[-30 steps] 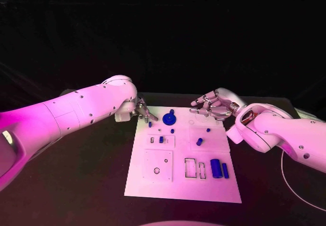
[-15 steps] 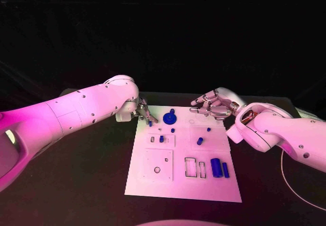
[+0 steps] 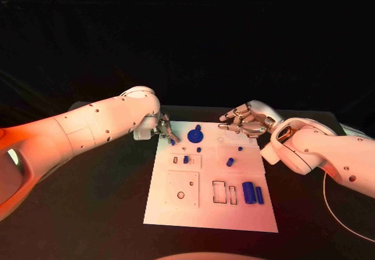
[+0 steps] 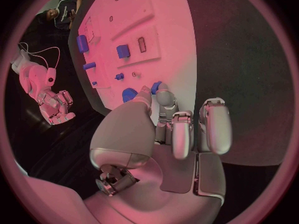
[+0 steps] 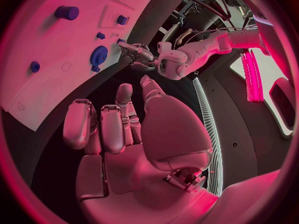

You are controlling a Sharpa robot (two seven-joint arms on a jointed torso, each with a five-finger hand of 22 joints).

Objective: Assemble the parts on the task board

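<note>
The white task board (image 3: pixel 205 214) lies in the middle of the black table. My left hand (image 3: pixel 164 129) hovers at the board's far left corner and reaches for a small blue part (image 3: pixel 172 142); the left wrist view shows this small blue part (image 4: pixel 156 86) at the fingertips of the left hand (image 4: pixel 171 129). Just beside it a blue round gear-like part (image 3: pixel 195 135) sits on the board. My right hand (image 3: pixel 246 122) hangs over the board's far right corner with its fingers curled in and nothing in them, as the right hand (image 5: pixel 124 134) also appears in the right wrist view.
Other blue parts lie on the board: small pegs (image 3: pixel 198 150), (image 3: pixel 185 160), (image 3: pixel 230 162), (image 3: pixel 240 148), plus a thick cylinder (image 3: pixel 249 193) and a slim bar (image 3: pixel 258 195) near the right edge. Empty rectangular slots (image 3: pixel 219 193) and a square plate with a hole (image 3: pixel 181 190) lie nearer the front.
My left hand has crept slightly toward the board with the small blue part not yet pinched. The right hand has stayed in place.
</note>
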